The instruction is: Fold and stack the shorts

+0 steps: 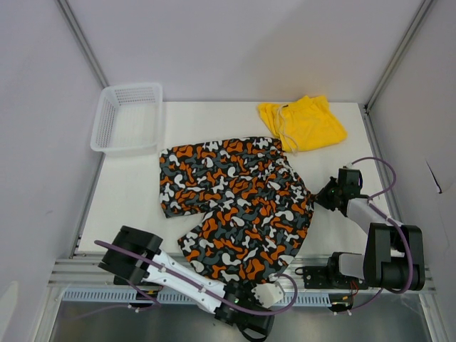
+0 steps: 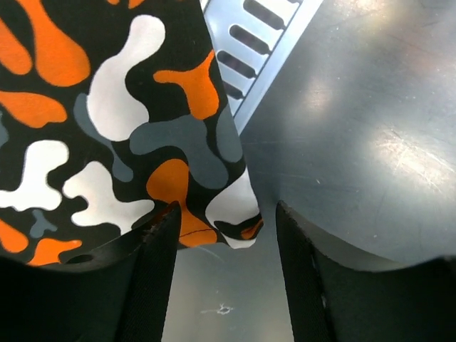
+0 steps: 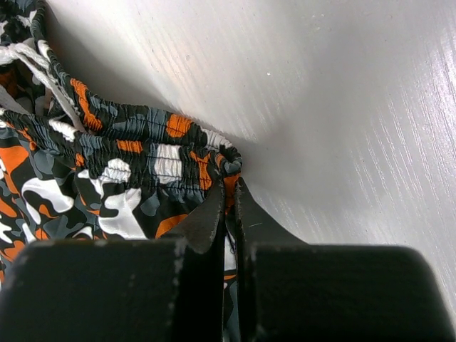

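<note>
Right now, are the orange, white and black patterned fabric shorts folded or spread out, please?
Spread: patterned shorts lie flat, both legs and waistband showing.

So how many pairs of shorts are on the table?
2: the patterned shorts spread across the middle, the yellow shorts bunched at the far right corner. None seem hidden.

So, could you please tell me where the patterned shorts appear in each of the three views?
Top external: patterned shorts spread out across the centre and lower middle.
Left wrist: upper left, their hem corner hanging between the left gripper fingers.
Right wrist: left half, waistband pinched by the right gripper.
Shared landmark: that pinch also shows at the shorts' right edge from above.
</note>
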